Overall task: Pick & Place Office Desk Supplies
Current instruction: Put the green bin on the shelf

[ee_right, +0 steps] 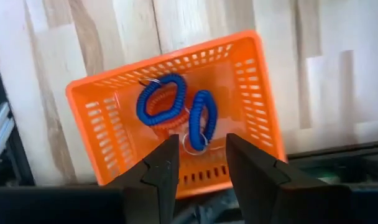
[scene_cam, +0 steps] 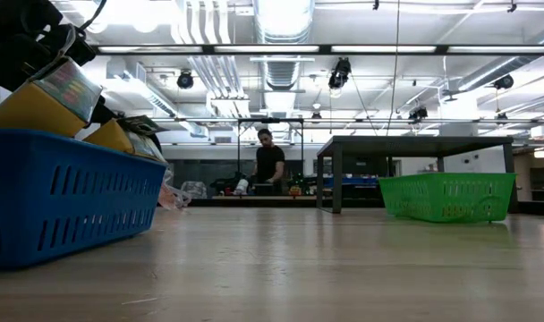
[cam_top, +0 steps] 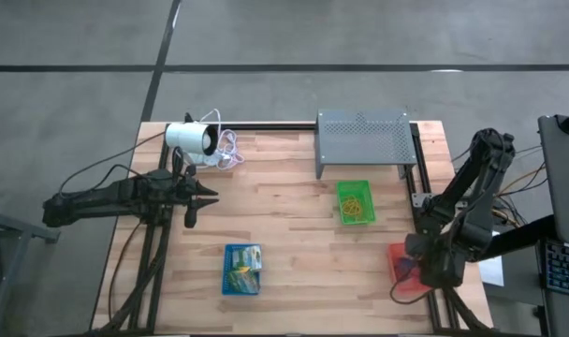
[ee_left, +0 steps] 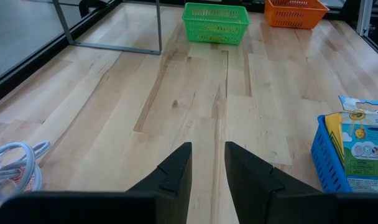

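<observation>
Right gripper [ee_right: 198,165] hovers over orange tray [ee_right: 96,124], fingers apart, empty. Blue coil loops [ee_right: 161,102]: light, springy, snag-prone; pinch one coil strand, near metal ring [ee_right: 194,142].

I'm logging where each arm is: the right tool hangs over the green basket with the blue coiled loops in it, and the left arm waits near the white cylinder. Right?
Not quite: the basket is orange, not green, as the right wrist view shows. The right tool hangs over it with the blue coiled loops inside. The left tool does wait near the white cylinder.
</observation>
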